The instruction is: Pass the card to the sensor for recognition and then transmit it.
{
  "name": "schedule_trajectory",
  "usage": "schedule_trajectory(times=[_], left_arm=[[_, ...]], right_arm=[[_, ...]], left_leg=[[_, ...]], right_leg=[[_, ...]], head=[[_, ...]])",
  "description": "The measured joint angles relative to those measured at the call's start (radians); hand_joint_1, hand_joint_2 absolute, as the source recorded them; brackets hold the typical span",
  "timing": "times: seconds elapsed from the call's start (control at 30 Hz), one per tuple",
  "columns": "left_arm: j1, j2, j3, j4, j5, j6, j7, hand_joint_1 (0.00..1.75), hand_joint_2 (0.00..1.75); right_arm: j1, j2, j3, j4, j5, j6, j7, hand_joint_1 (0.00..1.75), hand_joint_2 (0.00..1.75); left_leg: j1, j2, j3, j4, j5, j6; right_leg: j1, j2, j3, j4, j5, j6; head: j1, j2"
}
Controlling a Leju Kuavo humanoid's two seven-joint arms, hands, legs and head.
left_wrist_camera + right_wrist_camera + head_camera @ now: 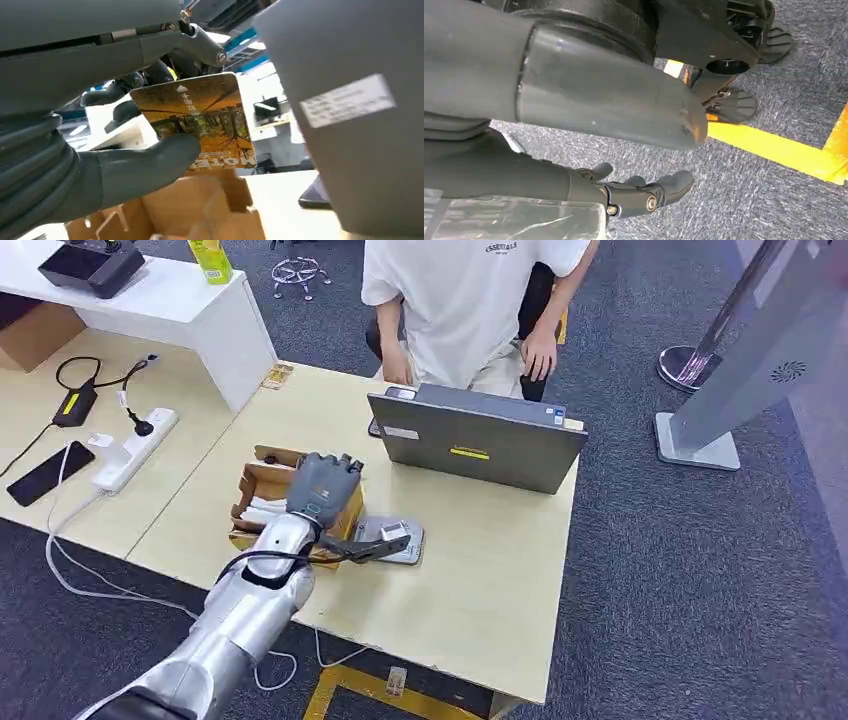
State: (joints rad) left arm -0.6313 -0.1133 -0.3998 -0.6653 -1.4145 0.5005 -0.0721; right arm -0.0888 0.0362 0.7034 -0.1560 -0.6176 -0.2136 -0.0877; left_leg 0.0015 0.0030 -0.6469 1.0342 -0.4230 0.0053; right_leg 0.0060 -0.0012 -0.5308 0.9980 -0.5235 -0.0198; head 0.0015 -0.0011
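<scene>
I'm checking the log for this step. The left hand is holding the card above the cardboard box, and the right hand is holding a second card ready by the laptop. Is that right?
Not quite. The right hand holds nothing: the right wrist view shows it hanging over the carpet with its fingers apart, nowhere near the laptop. The rest stands: the left hand grips the card above the cardboard box.

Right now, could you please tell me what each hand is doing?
Left hand: holding the card between thumb and fingers.
Right hand: holds nothing, fingers apart, open.
</scene>
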Motion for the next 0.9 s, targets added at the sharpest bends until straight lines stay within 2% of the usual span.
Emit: schedule_trajectory(times=[0.5,0.9], left_arm=[[0.000,-0.039,-0.027,0.040,-0.017,0.032,-0.024,1.75,1.75],[0.035,-0.099,-0.095,0.015,-0.034,-0.006,-0.037,1.75,1.75]], right_arm=[[0.000,0.003,0.016,0.000,-0.003,0.007,0.000,0.00,0.00],[-0.002,0.004,0.021,0.000,-0.018,0.010,0.004,0.00,0.00]], left_leg=[[0.000,0.000,0.000,0.000,0.000,0.000],[0.000,0.000,0.000,0.000,0.000,0.000]], right_leg=[[0.000,0.000,0.000,0.000,0.000,0.000],[0.000,0.000,0.000,0.000,0.000,0.000]], head=[[0.000,0.000],[0.000,0.000]])
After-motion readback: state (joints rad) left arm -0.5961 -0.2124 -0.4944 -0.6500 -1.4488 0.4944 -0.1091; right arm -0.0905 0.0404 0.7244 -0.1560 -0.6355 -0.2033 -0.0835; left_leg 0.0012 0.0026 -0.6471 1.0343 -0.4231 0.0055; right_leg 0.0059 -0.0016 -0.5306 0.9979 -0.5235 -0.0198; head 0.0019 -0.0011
